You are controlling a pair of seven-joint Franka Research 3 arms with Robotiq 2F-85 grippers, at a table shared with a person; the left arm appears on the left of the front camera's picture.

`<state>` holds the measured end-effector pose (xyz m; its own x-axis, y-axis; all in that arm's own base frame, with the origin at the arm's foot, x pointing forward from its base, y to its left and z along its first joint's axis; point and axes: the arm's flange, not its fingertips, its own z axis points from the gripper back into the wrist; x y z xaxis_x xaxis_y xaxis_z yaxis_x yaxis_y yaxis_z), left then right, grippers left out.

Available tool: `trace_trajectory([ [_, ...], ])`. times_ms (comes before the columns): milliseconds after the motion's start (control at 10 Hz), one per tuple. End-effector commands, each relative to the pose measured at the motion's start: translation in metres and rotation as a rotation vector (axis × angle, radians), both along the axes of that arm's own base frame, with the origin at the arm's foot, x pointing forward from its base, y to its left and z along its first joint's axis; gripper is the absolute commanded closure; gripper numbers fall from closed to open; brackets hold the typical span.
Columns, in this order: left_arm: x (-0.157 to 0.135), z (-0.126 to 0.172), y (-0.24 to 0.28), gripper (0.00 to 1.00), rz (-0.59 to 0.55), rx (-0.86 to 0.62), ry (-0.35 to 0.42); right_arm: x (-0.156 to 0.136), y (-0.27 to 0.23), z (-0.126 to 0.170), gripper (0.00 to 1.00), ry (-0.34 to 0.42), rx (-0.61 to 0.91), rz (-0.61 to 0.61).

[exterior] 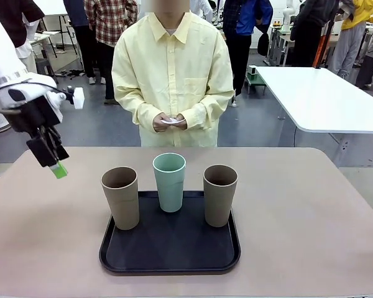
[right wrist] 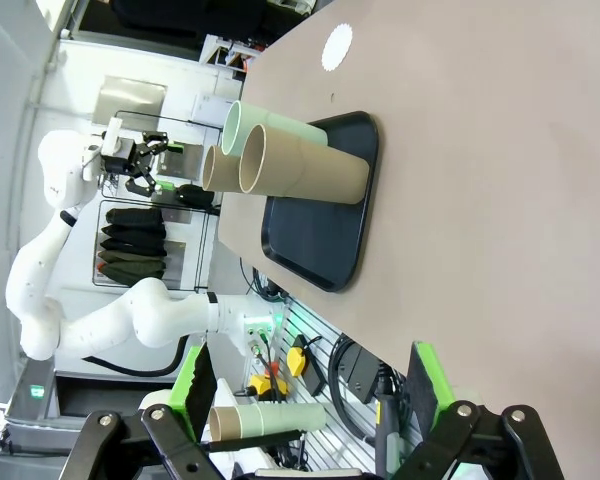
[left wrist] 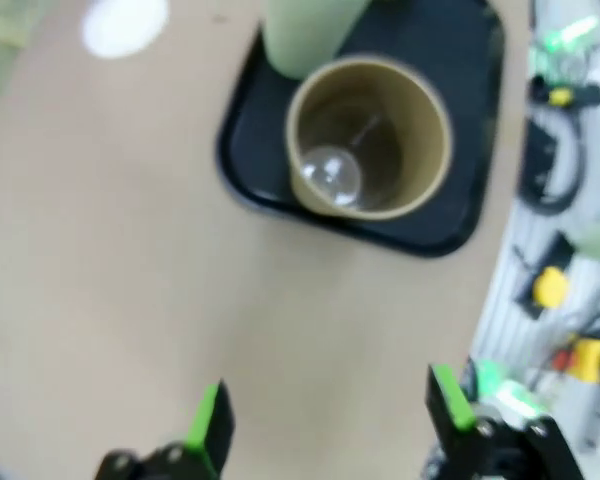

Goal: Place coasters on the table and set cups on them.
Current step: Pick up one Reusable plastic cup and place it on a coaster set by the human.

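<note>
We find all three cups standing upright on the black tray (exterior: 170, 248), which lies on the table (exterior: 311, 217). The left brown cup (exterior: 120, 197) sits at the tray's left edge, the mint cup (exterior: 169, 182) at its far middle edge and the right brown cup (exterior: 219, 194) at its right side. The cups stand apart from one another.

In the right wrist view a small white disc (right wrist: 337, 46) lies flat on the table past the tray's far side, well apart from it. It appears blurred in the left wrist view (left wrist: 125, 22).

Beyond the tray's far side, the person's hands (exterior: 170, 121) hold a small white item, which is too small to identify.

The left gripper (exterior: 56, 162) hangs above the table to the left of the tray. Its own camera shows it (left wrist: 330, 415) released, with the jaws wide and nothing between them. The right gripper (right wrist: 310, 380) is also released and empty, well off the tray's right side.
</note>
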<state>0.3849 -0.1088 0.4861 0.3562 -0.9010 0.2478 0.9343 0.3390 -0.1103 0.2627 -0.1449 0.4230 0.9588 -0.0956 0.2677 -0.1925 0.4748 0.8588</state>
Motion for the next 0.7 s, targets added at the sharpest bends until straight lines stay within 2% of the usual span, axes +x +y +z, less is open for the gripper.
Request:
trace_trajectory([
  [0, -0.0111, -0.0116, 0.0025, 0.0, -0.069, 0.016, -0.042, 0.0012, -0.0009, -0.0002, 0.0, -0.009, 0.017, 0.001],
  [100, -0.0142, -0.0103, -0.0003, 0.0, -0.073, -0.002, -0.057, 0.0012, -0.0009, -0.0002, 0.0, -0.009, 0.017, 0.001],
  [200, -0.0066, -0.0077, -0.0066, 0.0, -0.041, 0.012, -0.008, 0.0012, -0.0009, -0.0002, 0.0, -0.009, 0.017, 0.001],
  [600, -0.0066, -0.0077, -0.0066, 0.0, -0.041, 0.012, -0.008, 0.0012, -0.0009, -0.0002, 0.0, -0.009, 0.017, 0.001],
])
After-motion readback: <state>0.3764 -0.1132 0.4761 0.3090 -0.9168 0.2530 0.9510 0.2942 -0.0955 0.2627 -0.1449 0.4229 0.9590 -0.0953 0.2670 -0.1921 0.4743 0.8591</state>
